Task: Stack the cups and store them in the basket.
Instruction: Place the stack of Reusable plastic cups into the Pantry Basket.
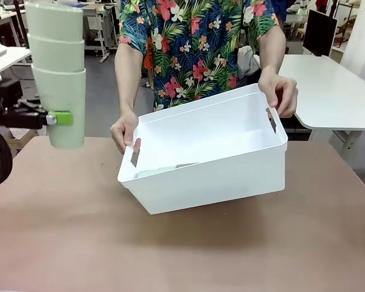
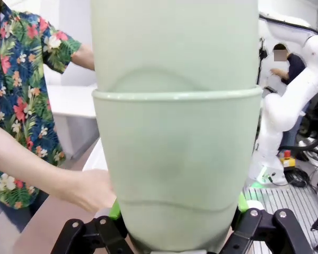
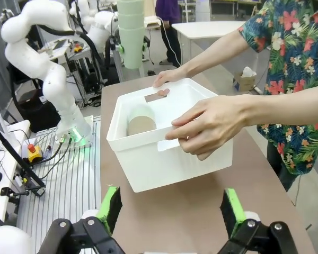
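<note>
A stack of three pale mint green cups [image 1: 58,79] hangs upright in the air at the far left, above the table. My left gripper [image 1: 66,118] is shut on the lowest cup [image 2: 175,174], its green pads on either side. A person tilts the white basket [image 1: 219,176] toward me, one hand [image 1: 125,131] on each short end, its base in the air above the table. Inside the basket [image 3: 148,159] a pale mint green cup [image 3: 141,121] shows. My right gripper [image 3: 172,211] stands open near the table's edge, short of the basket, with nothing between its fingers. The cup stack [image 3: 130,32] shows beyond the basket.
The brown table [image 1: 182,249] has free room in front of the basket. The person's other hand [image 1: 281,92] holds the basket's right rim. A white desk [image 1: 334,91] stands behind on the right. My left arm's white base [image 3: 53,84] stands beside the table.
</note>
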Controlling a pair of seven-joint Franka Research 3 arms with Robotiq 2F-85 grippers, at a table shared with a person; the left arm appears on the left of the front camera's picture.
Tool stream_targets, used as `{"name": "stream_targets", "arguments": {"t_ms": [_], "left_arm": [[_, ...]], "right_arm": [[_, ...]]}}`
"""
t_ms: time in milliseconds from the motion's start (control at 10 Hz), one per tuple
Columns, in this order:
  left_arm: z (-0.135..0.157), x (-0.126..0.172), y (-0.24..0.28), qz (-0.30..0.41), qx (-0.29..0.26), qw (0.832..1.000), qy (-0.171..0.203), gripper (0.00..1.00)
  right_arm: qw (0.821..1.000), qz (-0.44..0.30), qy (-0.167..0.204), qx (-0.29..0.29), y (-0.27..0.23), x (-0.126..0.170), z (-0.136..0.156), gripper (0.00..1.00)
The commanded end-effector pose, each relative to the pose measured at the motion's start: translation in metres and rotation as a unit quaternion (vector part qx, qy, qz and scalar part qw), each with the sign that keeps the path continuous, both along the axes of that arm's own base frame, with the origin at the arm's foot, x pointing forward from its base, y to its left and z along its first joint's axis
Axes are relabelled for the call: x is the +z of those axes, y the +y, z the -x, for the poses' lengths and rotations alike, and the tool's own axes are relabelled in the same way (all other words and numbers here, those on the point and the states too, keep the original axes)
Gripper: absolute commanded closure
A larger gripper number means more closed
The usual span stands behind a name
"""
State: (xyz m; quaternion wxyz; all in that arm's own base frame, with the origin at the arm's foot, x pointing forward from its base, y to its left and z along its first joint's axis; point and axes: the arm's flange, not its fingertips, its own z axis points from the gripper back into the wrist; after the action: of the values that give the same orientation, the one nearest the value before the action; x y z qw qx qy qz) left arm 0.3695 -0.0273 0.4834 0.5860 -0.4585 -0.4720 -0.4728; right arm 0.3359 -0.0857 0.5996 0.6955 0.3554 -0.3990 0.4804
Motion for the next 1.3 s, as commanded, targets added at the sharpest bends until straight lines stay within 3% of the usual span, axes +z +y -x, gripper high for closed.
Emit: {"name": "stream_targets", "arguments": {"t_ms": [0,400,600,1200], "left_arm": [[0.008,0.044,-0.035,-0.071,0.009,0.997,0.010,0.15],[0.017,0.102,-0.111,-0.187,0.030,0.982,-0.011,0.15],[0.017,0.112,-0.152,-0.241,0.036,0.970,-0.021,0.15],[-0.020,0.077,-0.244,-0.322,0.011,0.945,-0.048,0.15]], "right_arm": [[1.000,-0.006,-0.007,0.003,0.000,0.004,-0.001,0.00],[1.000,-0.006,-0.007,0.003,0.000,0.004,-0.001,0.00],[1.000,-0.006,-0.007,0.003,0.000,0.004,-0.001,0.00],[1.000,-0.006,-0.007,0.003,0.000,0.004,-0.001,0.00]]}}
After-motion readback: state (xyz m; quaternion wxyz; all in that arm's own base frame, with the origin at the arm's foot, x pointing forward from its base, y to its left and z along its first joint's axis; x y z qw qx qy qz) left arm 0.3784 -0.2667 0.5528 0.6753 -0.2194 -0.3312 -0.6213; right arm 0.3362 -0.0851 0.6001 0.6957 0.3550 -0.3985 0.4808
